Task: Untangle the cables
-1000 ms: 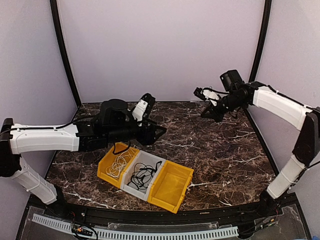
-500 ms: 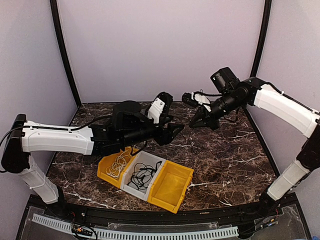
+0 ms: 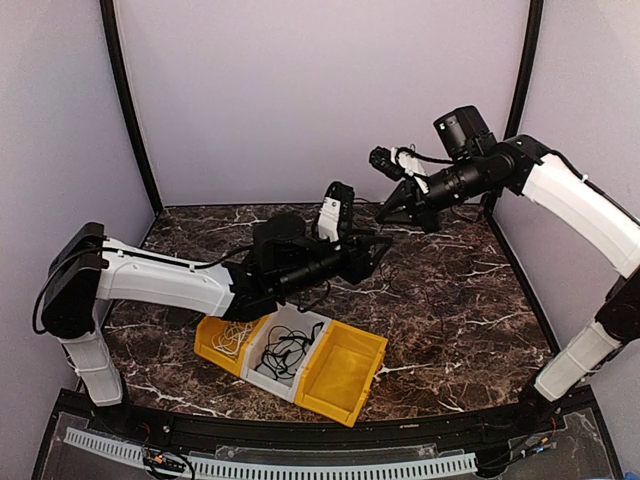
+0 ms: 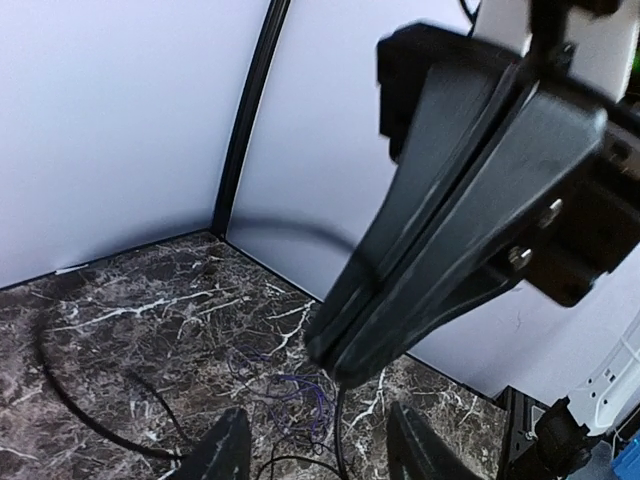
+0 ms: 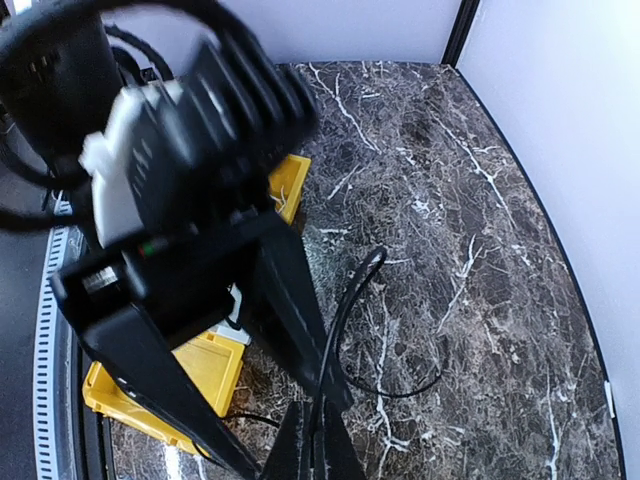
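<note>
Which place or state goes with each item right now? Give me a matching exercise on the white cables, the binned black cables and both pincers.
Column A
1. white cables
2. binned black cables
3. left pincer
4. right pincer

Column B
a. shut on a black cable
b. in the grey middle bin
c. open
d. in the left-end yellow bin

Pairs: 1-d, 2-b, 3-c, 4-a
</note>
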Controlling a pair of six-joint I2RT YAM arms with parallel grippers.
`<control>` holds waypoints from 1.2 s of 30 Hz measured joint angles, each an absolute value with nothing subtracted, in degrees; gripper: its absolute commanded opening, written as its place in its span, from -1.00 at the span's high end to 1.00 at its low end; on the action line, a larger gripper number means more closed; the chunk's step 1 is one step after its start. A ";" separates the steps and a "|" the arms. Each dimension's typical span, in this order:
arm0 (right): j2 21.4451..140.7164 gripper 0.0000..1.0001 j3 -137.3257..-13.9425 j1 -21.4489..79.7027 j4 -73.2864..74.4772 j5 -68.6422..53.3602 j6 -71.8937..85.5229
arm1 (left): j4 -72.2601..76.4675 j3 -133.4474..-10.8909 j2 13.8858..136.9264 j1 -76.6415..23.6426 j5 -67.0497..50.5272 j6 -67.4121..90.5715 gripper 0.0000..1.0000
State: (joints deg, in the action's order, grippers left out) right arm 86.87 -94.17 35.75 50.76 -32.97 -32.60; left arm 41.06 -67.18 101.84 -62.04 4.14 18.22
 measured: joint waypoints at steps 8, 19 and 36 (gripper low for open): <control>84.84 1.00 -98.89 33.93 48.97 -34.92 -30.85 | 52.99 -68.66 112.99 -62.04 3.79 19.62 0.88; 84.79 1.00 -115.37 18.83 41.89 -49.80 -23.24 | 59.96 -72.62 121.54 -62.04 3.90 18.74 1.00; 80.07 1.00 -100.90 13.87 37.89 -58.17 -19.55 | 55.20 -68.49 117.10 -62.04 9.19 20.27 0.20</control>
State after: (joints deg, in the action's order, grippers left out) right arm 80.07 -100.90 13.87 37.89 -58.17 -19.55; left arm 55.20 -68.49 117.10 -62.04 9.19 20.27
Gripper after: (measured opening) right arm 0.014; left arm 0.273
